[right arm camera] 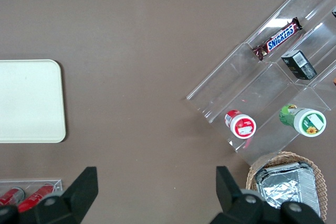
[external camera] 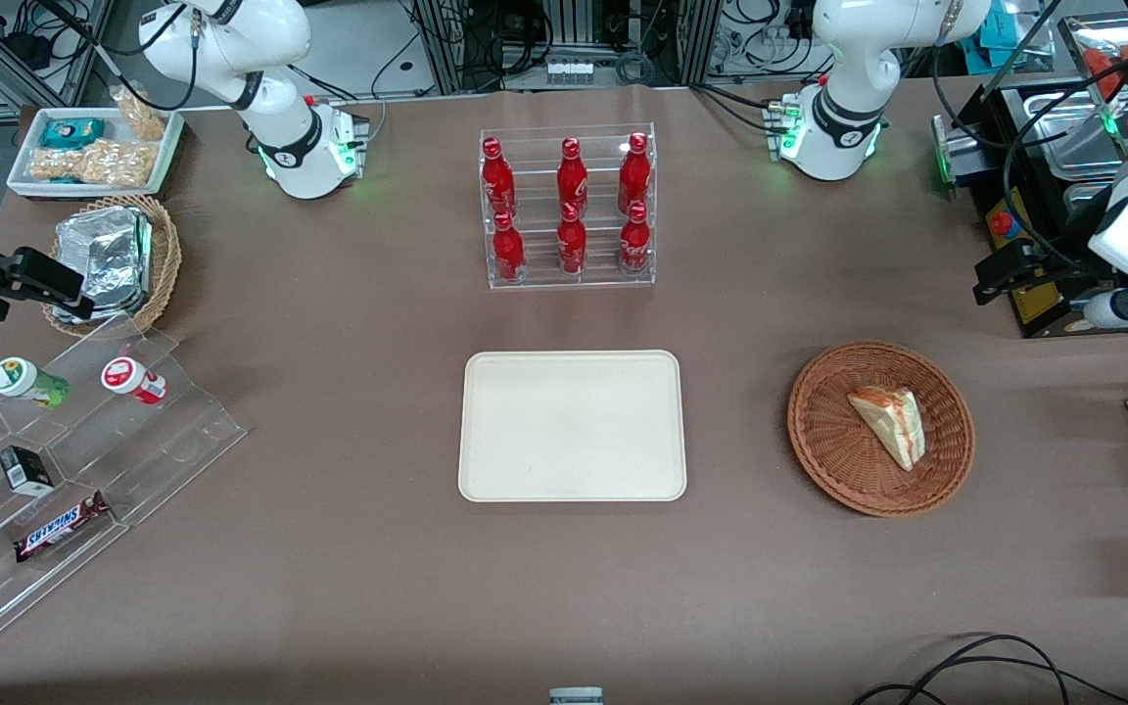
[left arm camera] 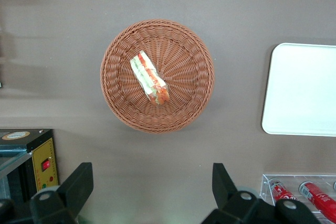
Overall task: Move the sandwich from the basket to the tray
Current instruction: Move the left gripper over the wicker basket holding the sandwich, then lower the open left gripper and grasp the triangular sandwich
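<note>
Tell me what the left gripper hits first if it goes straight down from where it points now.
Likely bare table: the open gripper hangs above brown cloth beside the basket, not over the sandwich. Depth is unclear.

Claw hovers high (fingers spread).

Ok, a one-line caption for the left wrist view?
Open tool high above sandwich in basket; tray empty beside it.

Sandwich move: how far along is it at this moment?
Nothing is done yet. The sandwich lies in the basket, and the tray is bare. The gripper is open, holding nothing, up above the table beside the basket. The approach, grasp, carry and release on the tray all remain.
</note>
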Tool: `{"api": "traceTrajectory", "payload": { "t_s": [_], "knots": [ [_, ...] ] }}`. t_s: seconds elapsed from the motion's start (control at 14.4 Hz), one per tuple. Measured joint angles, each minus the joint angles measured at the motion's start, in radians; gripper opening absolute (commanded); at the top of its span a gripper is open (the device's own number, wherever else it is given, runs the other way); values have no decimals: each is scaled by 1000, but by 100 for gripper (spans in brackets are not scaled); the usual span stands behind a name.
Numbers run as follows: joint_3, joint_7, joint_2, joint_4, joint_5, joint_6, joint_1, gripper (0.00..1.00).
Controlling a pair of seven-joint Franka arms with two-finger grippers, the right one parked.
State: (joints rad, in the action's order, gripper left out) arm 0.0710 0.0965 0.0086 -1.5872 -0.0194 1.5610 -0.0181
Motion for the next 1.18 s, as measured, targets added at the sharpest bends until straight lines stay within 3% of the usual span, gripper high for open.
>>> {"api": "traceTrajectory", "payload": {
  "t_s": [0.56, 0.83, 1.18],
  "knots": [
    [-1, -6, 13, -4, 0, -19, 9, 100],
    [-7, -6, 84, -46, 1, -13, 8, 100],
    [-20, 19, 174, -223, 2, 285, 6, 100]
  ]
}}
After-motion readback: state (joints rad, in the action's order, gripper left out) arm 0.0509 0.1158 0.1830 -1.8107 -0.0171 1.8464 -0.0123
